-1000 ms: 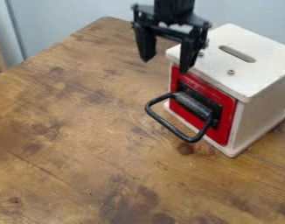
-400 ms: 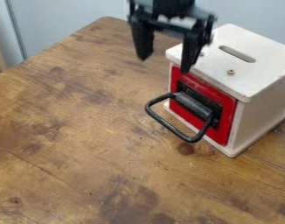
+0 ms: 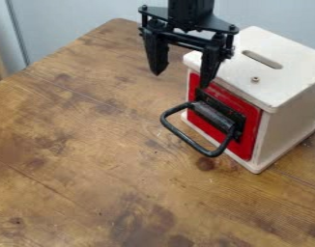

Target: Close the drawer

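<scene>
The drawer (image 3: 238, 114) has a red front and sits in a pale wooden box (image 3: 287, 82) at the table's right side. Its big black loop handle (image 3: 194, 134) hangs out over the tabletop toward the left front. The red front seems to stand slightly proud of the box face. My gripper (image 3: 184, 60) hangs above the table just behind and left of the drawer front, pointing down. It is open, nothing lies between its black fingers (image 3: 157, 56), and it touches neither the handle nor the box.
The box top has a narrow slot (image 3: 265, 61). The brown wooden table (image 3: 83, 145) stretches to the left and front of the box. A pale wall rises behind the table's far edge.
The gripper has shifted slightly downward in the picture and rolled a little about its own axis, still open. Drawer, handle and box have not moved.
</scene>
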### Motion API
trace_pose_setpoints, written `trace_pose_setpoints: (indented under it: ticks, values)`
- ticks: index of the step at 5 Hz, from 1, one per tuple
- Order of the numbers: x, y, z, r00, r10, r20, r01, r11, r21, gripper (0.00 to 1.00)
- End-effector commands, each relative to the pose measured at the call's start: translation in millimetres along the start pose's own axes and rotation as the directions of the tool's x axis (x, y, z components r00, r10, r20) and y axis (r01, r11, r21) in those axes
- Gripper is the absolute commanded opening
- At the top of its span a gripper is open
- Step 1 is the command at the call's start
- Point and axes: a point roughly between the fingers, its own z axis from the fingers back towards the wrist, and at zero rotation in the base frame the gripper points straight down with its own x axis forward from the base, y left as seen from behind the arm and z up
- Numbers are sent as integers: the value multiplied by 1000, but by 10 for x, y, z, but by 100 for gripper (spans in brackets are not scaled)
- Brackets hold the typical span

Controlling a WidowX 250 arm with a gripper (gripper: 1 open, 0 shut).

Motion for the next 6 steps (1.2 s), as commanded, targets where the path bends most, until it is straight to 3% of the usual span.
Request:
trace_pose_setpoints:
  ticks: [1, 2, 3, 4, 6]
  values:
    - [-59, 57, 485, 988, -98, 118, 102, 994, -27, 100]
    - [-97, 208, 447, 980, -170, 102, 173, 985, -26, 100]
    - [-117, 296, 427, 979, -181, 98, 183, 983, -18, 100]
    - [-125, 298, 375, 976, -185, 113, 187, 982, -8, 100]
    - [-71, 186, 265, 991, -101, 87, 102, 995, -7, 100]
